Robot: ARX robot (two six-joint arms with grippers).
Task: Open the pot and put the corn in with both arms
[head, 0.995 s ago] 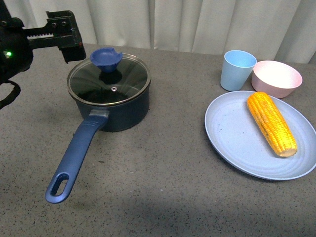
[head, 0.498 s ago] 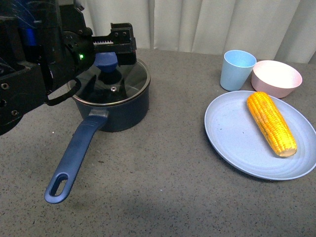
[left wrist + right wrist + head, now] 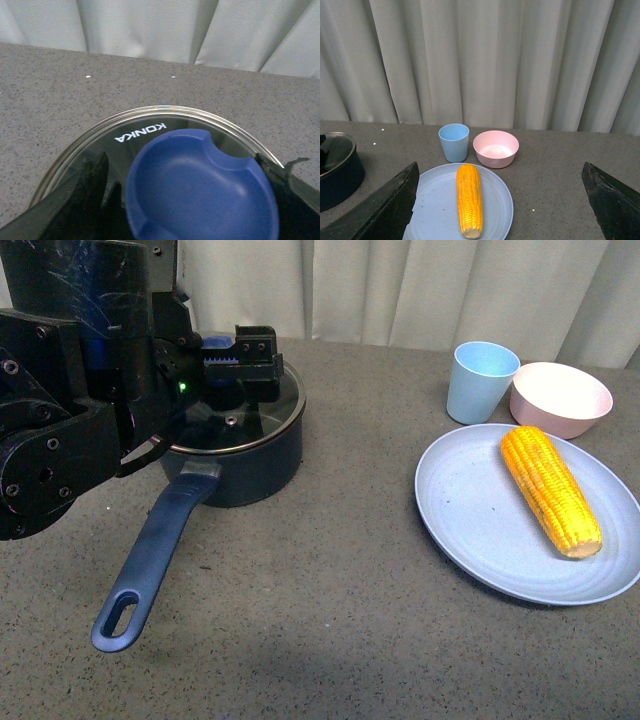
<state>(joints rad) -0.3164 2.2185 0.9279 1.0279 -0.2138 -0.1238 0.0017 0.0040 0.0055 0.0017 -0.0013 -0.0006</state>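
The navy pot (image 3: 250,465) stands at the left of the table with its glass lid (image 3: 255,420) on and its long handle (image 3: 150,560) pointing toward me. My left gripper (image 3: 240,365) is open over the lid, its fingers (image 3: 85,195) on either side of the blue lid knob (image 3: 200,190), apart from it. The corn (image 3: 550,488) lies on a light blue plate (image 3: 470,520) at the right; it also shows in the right wrist view (image 3: 470,199). My right gripper (image 3: 500,210) is open and empty, held well back from the plate (image 3: 430,210). The pot's edge (image 3: 337,170) shows there too.
A light blue cup (image 3: 480,380) and a pink bowl (image 3: 560,398) stand behind the plate. The table surface (image 3: 330,620) is grey and speckled. White curtains (image 3: 420,285) hang along the back edge.
My left arm has swung in from the far left and come down over the pot, so its open fingers now straddle the lid knob. The corn and plate have not moved.
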